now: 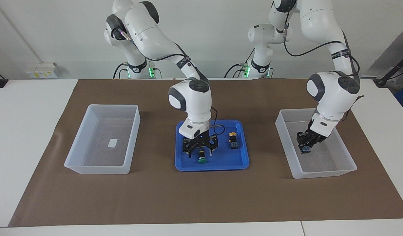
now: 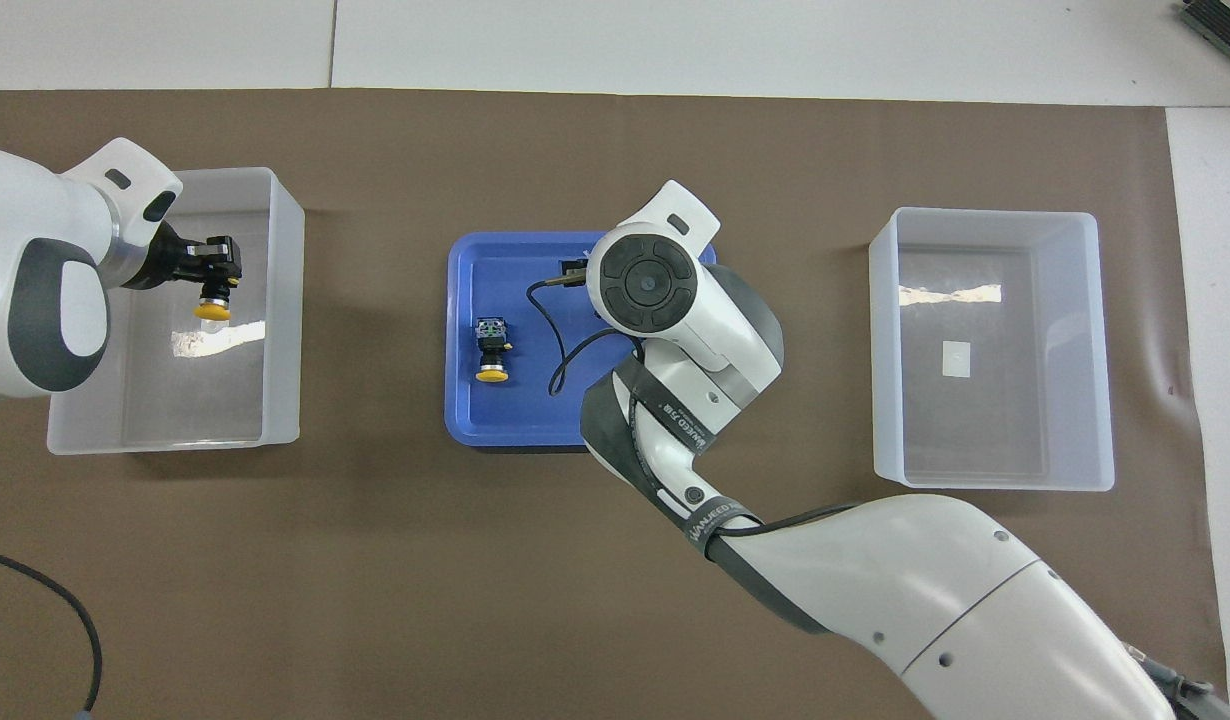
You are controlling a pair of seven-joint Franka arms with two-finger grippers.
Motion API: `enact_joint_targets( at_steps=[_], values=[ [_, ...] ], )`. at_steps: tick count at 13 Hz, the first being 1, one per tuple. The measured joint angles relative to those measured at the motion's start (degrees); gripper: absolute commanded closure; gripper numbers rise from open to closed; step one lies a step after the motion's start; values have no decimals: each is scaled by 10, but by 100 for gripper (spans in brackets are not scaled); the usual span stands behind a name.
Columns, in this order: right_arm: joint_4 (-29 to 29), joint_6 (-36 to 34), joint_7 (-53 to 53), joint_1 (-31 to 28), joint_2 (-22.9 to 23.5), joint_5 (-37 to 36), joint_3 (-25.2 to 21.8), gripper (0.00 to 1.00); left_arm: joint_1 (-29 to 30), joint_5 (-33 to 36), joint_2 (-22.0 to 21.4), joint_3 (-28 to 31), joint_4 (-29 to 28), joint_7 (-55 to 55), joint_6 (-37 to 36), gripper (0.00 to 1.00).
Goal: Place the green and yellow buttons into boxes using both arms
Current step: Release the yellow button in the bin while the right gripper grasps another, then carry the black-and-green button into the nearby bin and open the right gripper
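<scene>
**Four buttons: one carried, three on the tray**

One yellow-capped button (image 2: 213,306), black-bodied, hangs sideways inside the clear box at the left arm's end of the table, clamped in the left gripper (image 1: 305,148). On the blue tray (image 1: 240,164), a second yellow button (image 1: 233,140) stands near the 3 o'clock edge. A green button (image 1: 201,156) lies at 6 o'clock between the right gripper's (image 1: 200,154) spread fingers. The other green button is hidden.
</scene>
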Motion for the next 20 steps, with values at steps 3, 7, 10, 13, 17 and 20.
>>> enact_joint_targets(
  at_steps=[3, 7, 10, 13, 17, 20],
  values=[
    [-13, 16, -18, -2, 11, 1, 0, 15, 1, 0, 12, 2, -23, 13, 44, 100],
    [-32, 35, -18, -1, 13, 3, 1, 18, 1, 0, 27, 3, -23, 15, 65, 100],
    [-40, 35, -18, 1, 13, 8, 3, 34, 4, 0, 31, 5, -23, 15, 74, 100],
    [-46, 36, -18, 1, 12, 9, 4, 96, 7, 0, 36, 4, -23, 15, 77, 63],
    [-46, 36, -19, 0, 7, 51, 5, 100, 7, 0, 37, 4, -23, 16, 77, 1],
    [-44, 22, -19, -1, -24, 101, 5, 100, 7, 0, 37, 4, -20, 16, 76, 0]
  ],
)
